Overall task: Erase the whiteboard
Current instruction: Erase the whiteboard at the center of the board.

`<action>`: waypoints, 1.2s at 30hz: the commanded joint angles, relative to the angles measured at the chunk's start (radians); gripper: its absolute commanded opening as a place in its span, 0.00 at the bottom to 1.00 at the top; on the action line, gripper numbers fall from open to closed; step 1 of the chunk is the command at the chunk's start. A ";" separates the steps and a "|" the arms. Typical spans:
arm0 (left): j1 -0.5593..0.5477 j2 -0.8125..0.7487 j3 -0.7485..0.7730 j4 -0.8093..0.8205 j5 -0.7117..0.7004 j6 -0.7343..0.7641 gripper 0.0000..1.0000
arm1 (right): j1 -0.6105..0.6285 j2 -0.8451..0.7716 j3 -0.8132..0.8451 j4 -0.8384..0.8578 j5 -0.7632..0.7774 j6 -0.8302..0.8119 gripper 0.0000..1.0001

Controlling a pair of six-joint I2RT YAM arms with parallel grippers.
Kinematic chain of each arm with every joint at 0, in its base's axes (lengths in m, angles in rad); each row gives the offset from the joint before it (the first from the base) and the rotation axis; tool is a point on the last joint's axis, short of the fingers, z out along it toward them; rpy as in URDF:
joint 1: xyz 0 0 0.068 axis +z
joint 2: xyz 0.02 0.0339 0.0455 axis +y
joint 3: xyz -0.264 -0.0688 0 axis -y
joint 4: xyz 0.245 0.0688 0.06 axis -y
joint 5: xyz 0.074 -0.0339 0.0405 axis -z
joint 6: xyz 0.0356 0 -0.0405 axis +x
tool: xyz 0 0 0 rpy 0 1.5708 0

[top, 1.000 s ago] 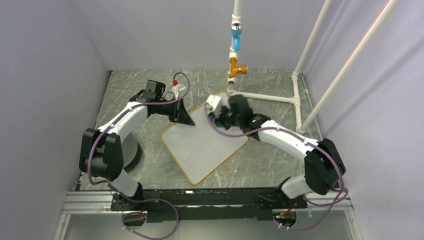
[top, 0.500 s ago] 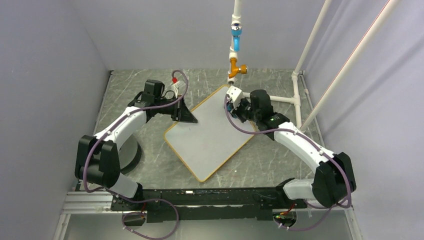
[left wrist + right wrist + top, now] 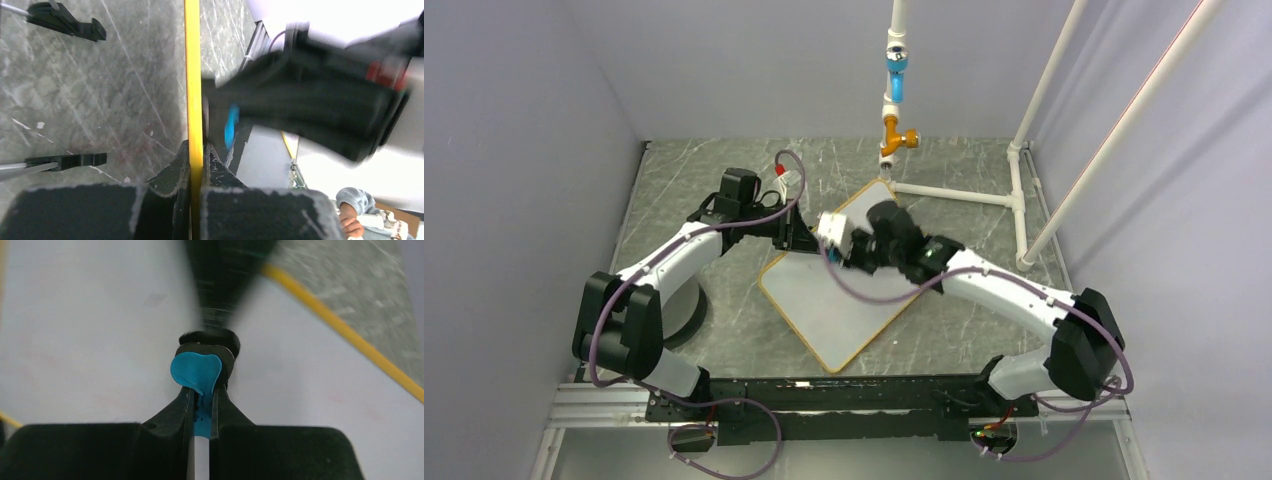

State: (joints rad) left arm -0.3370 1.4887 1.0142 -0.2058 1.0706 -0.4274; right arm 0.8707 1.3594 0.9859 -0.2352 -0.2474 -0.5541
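Your worktop (image 3: 714, 156) is a grey, marble-patterned slab crossed with pale scratches. The left gripper holds the whiteboard (image 3: 844, 310) up above it near the middle, turned at an angle so that one rounded corner points toward the near edge, its yellow-orange frame bright against the grey. A white pipe frame (image 3: 954, 195) stands on the far right part, and a dark round disc (image 3: 688, 302) sits near the left edge.

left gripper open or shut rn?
Shut. The left wrist view shows the left gripper clamped on the whiteboard at its yellow frame, pressed against both sides.
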 commanded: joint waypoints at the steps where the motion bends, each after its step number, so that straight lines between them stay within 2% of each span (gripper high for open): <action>1: -0.040 -0.122 0.026 0.030 0.303 -0.076 0.00 | -0.224 0.054 0.131 0.050 0.179 0.064 0.00; 6: -0.040 -0.133 0.037 -0.001 0.299 -0.052 0.00 | -0.251 0.001 0.063 0.024 0.202 0.019 0.00; 9: -0.038 -0.140 0.047 -0.014 0.281 -0.042 0.00 | -0.228 -0.054 -0.020 -0.016 0.109 0.001 0.00; 11: -0.035 -0.149 0.042 0.022 0.271 -0.079 0.00 | -0.150 -0.109 -0.109 -0.036 0.056 -0.031 0.00; 13: -0.027 -0.156 0.038 0.068 0.262 -0.122 0.00 | -0.019 -0.169 -0.202 -0.033 0.042 -0.072 0.00; 15: -0.023 -0.159 0.034 0.132 0.250 -0.178 0.00 | 0.050 -0.195 -0.240 -0.055 -0.030 -0.102 0.00; 19: -0.022 -0.157 0.032 0.211 0.232 -0.252 0.00 | 0.141 -0.131 -0.199 -0.075 -0.041 -0.106 0.00; 22: -0.011 -0.161 0.037 0.208 0.233 -0.237 0.00 | 0.163 -0.102 -0.160 -0.083 -0.018 -0.081 0.00; 24: 0.000 -0.168 0.043 0.133 0.243 -0.199 0.00 | 0.084 -0.115 -0.146 -0.064 0.032 -0.050 0.00; 27: 0.011 -0.185 0.049 0.035 0.249 -0.122 0.00 | -0.213 -0.149 -0.118 -0.059 -0.032 -0.019 0.00; 30: 0.021 -0.200 0.052 0.003 0.255 -0.099 0.00 | -0.393 -0.159 -0.124 -0.021 -0.023 -0.040 0.00; 33: 0.030 -0.209 0.066 -0.007 0.250 -0.095 0.00 | -0.462 -0.132 -0.121 -0.032 -0.015 -0.052 0.00; 36: 0.044 -0.220 0.075 -0.008 0.244 -0.099 0.00 | -0.454 -0.148 -0.154 -0.068 -0.099 -0.050 0.00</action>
State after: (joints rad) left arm -0.2890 1.3537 0.9997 -0.2375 1.0317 -0.4648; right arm 0.4061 1.2137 0.8425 -0.2932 -0.2893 -0.5945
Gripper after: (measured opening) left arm 0.060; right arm 0.086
